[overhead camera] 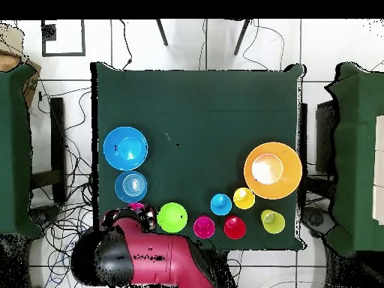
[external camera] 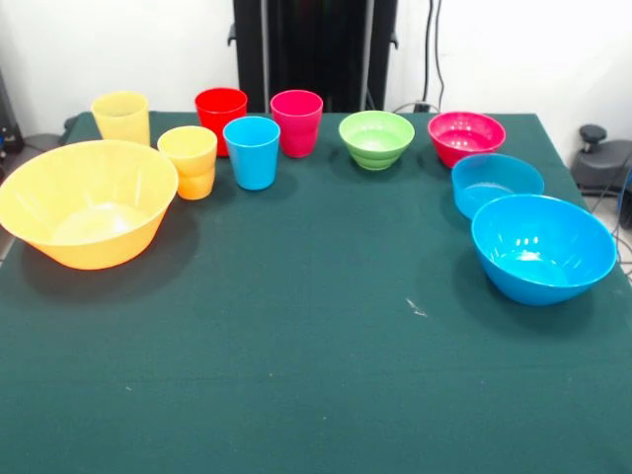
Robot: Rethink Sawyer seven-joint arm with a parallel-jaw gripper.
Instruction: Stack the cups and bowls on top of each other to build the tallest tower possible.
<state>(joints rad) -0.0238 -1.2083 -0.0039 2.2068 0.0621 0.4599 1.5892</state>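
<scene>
Nothing is stacked; every piece stands alone on the green table (external camera: 316, 375). In the front view, the large orange bowl (external camera: 87, 202) is at the left. Behind it stand the yellow cup (external camera: 120, 117), orange cup (external camera: 188, 161), red cup (external camera: 219, 114), light blue cup (external camera: 252, 151) and pink cup (external camera: 296, 121). To the right are the green bowl (external camera: 375, 138), magenta bowl (external camera: 465, 136), small blue bowl (external camera: 496, 183) and large blue bowl (external camera: 542, 247). The front view shows no gripper. In the overhead view the red arm's end (overhead camera: 129, 220) hangs over the magenta bowl (overhead camera: 137, 206).
The black pedestal (external camera: 314, 49) stands behind the table's far edge. Cables lie on the floor around the table (overhead camera: 195, 97) in the overhead view. Other green tables (overhead camera: 15, 150) stand at both sides.
</scene>
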